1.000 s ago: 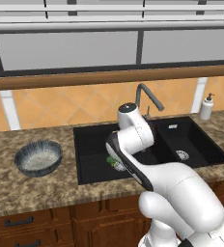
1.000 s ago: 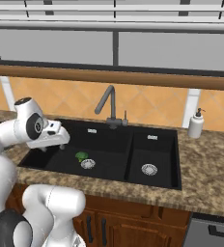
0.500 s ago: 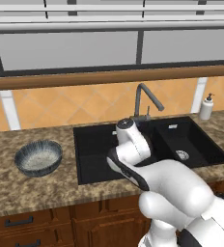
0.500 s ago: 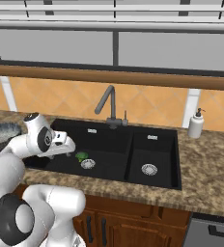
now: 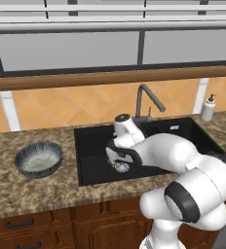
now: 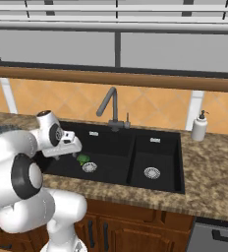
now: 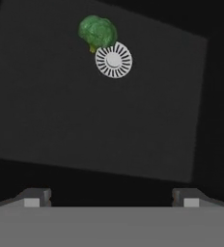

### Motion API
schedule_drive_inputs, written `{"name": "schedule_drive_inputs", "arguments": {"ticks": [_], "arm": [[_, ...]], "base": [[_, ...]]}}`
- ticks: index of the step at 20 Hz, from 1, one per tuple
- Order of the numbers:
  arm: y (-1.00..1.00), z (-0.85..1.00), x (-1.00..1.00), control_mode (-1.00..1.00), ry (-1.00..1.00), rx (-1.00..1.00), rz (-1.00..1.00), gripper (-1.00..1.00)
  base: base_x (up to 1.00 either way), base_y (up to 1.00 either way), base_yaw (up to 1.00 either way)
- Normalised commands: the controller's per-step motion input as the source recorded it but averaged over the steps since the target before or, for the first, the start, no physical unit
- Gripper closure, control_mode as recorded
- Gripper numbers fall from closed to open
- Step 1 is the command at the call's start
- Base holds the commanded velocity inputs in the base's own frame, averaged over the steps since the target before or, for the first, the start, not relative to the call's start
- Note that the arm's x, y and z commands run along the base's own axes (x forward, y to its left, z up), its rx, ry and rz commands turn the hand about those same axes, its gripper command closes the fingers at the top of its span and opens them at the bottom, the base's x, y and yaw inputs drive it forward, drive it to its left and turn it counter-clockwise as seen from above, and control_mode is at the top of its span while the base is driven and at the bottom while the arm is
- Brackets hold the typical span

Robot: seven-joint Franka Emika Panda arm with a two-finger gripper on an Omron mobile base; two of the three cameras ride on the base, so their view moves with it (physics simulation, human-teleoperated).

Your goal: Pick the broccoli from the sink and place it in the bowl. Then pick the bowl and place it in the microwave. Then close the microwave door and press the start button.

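Tool [image 7: 112,197] wide open and holding nothing, above the left basin of the black sink [image 6: 111,142], green broccoli [image 7: 97,31] on the basin floor touching the round silver drain [image 7: 113,60], bowl [image 5: 38,158] on the stone bench [image 5: 32,187] left of the sink

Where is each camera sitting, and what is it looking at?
Left base view: behind the arm on its left, facing the sink, bowl and faucet; the white arm fills the lower right.
Right base view: behind on the right, facing the same sink and the soap bottle; the arm rises lower left.
Hand view: on the hand, looking down into the basin past the open tool.
Both the right base and hand views show the broccoli beside the drain.
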Motion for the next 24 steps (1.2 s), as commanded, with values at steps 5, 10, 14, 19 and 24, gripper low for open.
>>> {"name": "schedule_drive_inputs", "arguments": {"ticks": [5, 10, 14, 19, 24], "arm": [[0.00, -0.28, 0.24, -1.00, 0.00, -0.03, 0.00, -1.00], [0.00, -0.40, 0.20, -1.00, 0.00, -0.03, 0.00, -1.00], [0.00, -0.20, 0.22, -1.00, 0.00, -0.01, 0.00, -1.00], [0.00, -0.05, 0.26, -1.00, 0.01, 0.00, 0.00, -1.00], [0.00, -0.18, 0.23, -1.00, 0.02, 0.00, 0.00, -1.00]], "base": [[0.00, 0.00, 0.00], [0.00, 0.00, 0.00], [0.00, 0.00, 0.00], [0.00, 0.00, 0.00], [0.00, 0.00, 0.00]]}}
